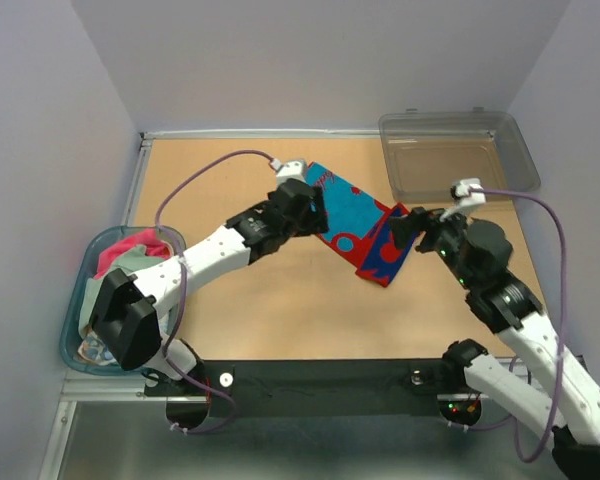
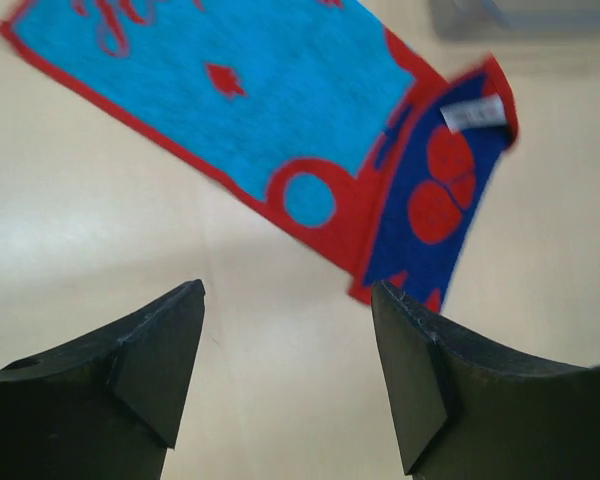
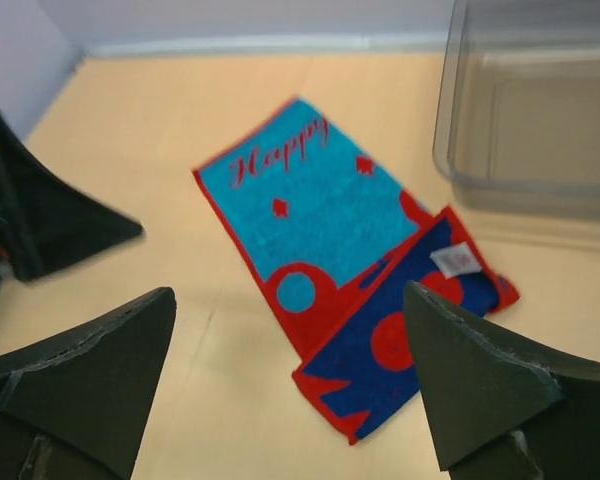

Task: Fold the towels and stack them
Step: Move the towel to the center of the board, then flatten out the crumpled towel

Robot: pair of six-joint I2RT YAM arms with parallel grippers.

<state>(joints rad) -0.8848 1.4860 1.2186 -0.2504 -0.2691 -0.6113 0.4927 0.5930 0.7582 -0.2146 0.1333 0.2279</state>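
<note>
Our towel (image 1: 355, 225) lies near the tabletop's (image 1: 280, 310) far edge, one end folded. Our left tool (image 2: 288, 295) and right tool (image 3: 290, 295) are spread wide, empty. More towels (image 1: 130, 248) wait in the tub (image 1: 66, 335).

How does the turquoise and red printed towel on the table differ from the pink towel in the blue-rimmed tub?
The turquoise and red printed towel lies flat on the table, one end folded over; the pink towel sits crumpled in the blue-rimmed tub. The first carries a pattern; the second looks plain. Both are cloth.
</note>
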